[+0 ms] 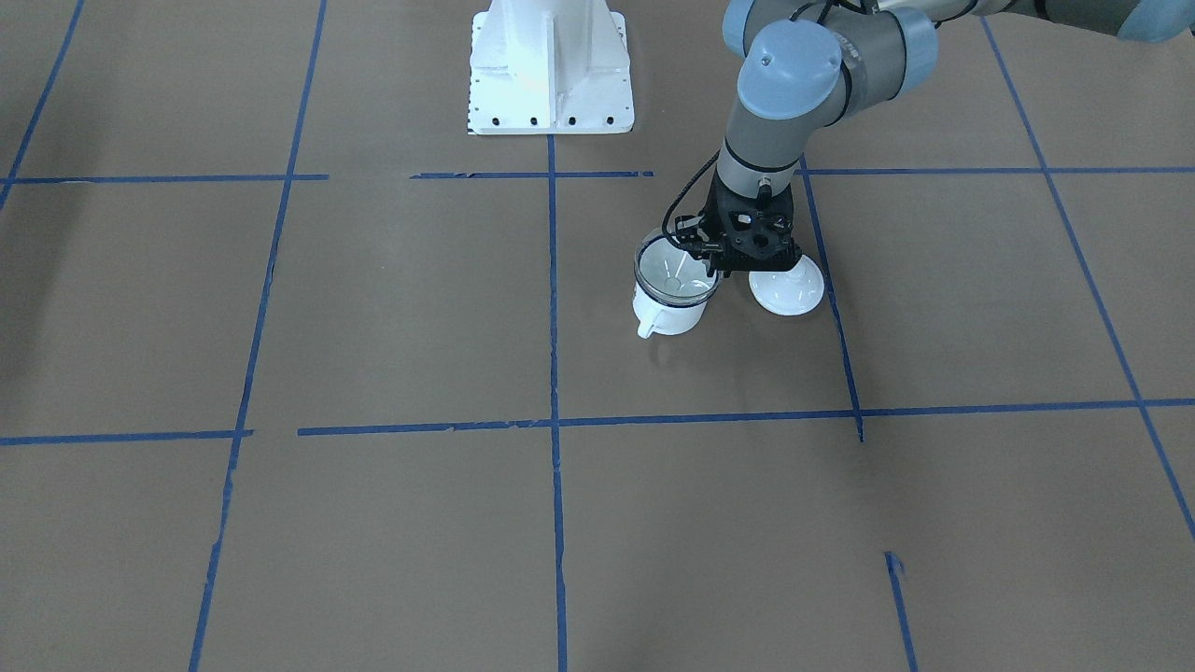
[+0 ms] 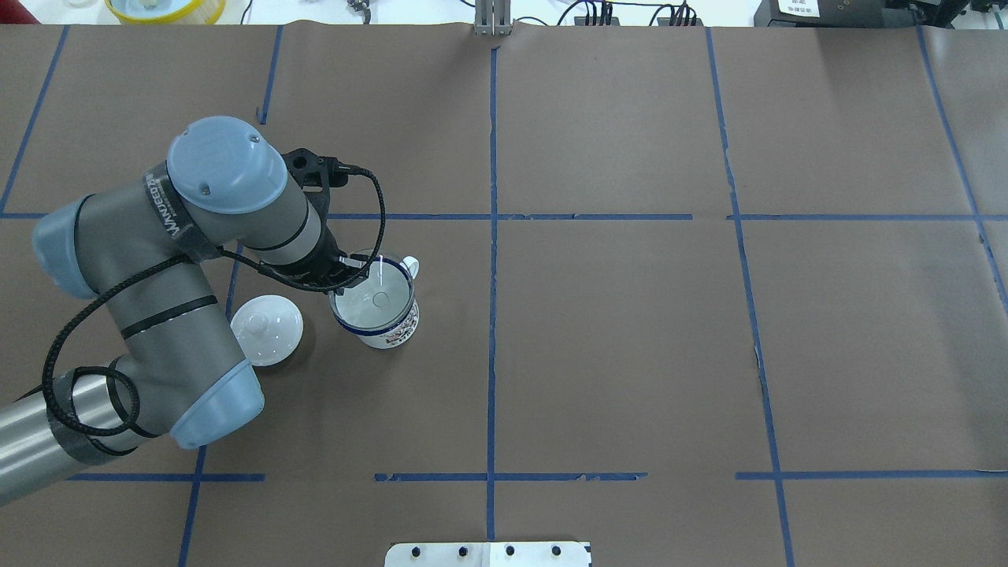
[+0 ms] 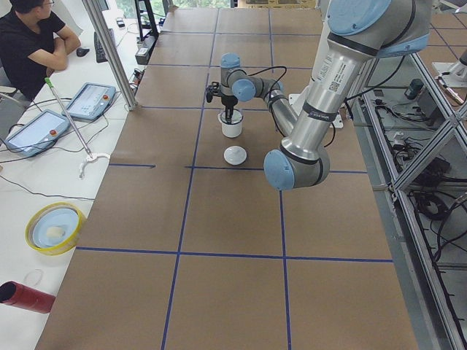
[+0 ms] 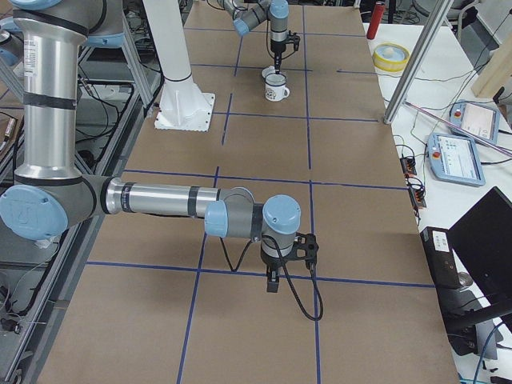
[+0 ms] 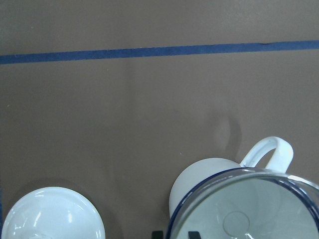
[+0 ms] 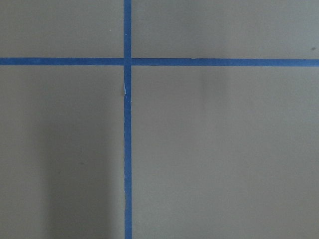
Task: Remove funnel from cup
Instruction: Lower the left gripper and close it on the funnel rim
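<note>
While in glossy enamel cup point(image 2: 391, 335), clear round funnel point(image 2: 376, 302), left gripper point(image 2: 352, 267) narrow astride rim.

The lid point(image 2: 266, 328) sits just beside the cup point(image 2: 387, 329) on the robot's left, not touching — I get only a narrow lane between them. The left gripper point(image 2: 352, 269) and its looping cable point(image 2: 382, 205) crowd the cup's rim on that same side, and the handle point(image 2: 410, 266) juts out on the far side. Toward the robot's right, bare table point(image 2: 630, 354) runs wide; the right gripper point(image 4: 273, 284) hangs low, well apart
</note>
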Robot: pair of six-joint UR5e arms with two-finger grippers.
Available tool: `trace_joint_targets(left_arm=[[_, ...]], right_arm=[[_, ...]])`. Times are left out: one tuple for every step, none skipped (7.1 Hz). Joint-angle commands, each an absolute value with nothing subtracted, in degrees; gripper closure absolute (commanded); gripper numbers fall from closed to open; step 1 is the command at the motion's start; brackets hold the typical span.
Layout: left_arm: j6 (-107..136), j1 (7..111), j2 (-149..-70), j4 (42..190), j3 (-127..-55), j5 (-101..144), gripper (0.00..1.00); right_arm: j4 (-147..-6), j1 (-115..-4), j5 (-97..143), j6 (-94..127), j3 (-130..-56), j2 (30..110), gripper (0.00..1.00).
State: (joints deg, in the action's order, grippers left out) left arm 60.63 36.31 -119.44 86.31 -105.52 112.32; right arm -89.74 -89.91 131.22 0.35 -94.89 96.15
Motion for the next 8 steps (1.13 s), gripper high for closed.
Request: trace_joint_targets(left_arm=[[60.6, 36.4, -119.3, 86.3, -105.7, 112.3, 0.95], [60.5, 36.4, -119.3, 86.3, -105.7, 112.3, 0.98], [60.5, 36.5, -119.3, 86.3, -106.0, 112.4, 1.00], [60.5, 36.6, -119.3, 86.3, -106.7, 112.4, 1.00], [60.4, 36.7, -119.2, 86.0, -107.5, 112.6, 1.00], [60.2, 37.1, -119.2, 86.0, -108.0, 112.6, 1.00], [60.0, 37.4, -118.8, 85.9, -109.0, 112.6, 1.00], [59.6, 37.7, -118.5, 83.6, -111.3, 112.6, 1.00]], right_arm=[[-89.7, -89.9, 131.2, 0.4, -94.9, 96.2, 0.00], [-89.7, -89.9, 131.2, 0.4, -94.8, 96.2, 0.00], [-89.7, -89.9, 131.2, 0.4, -94.8, 96.1, 0.00], [-89.7, -89.9, 131.2, 0.4, -94.9, 96.2, 0.00], [-89.7, -89.9, 131.2, 0.4, -94.9, 96.2, 0.00], [-89.7, -89.9, 131.2, 0.4, -94.9, 96.2, 0.00], [-89.7, -89.9, 131.2, 0.4, -94.9, 96.2, 0.00], [-89.7, -89.9, 131.2, 0.4, -94.9, 96.2, 0.00]])
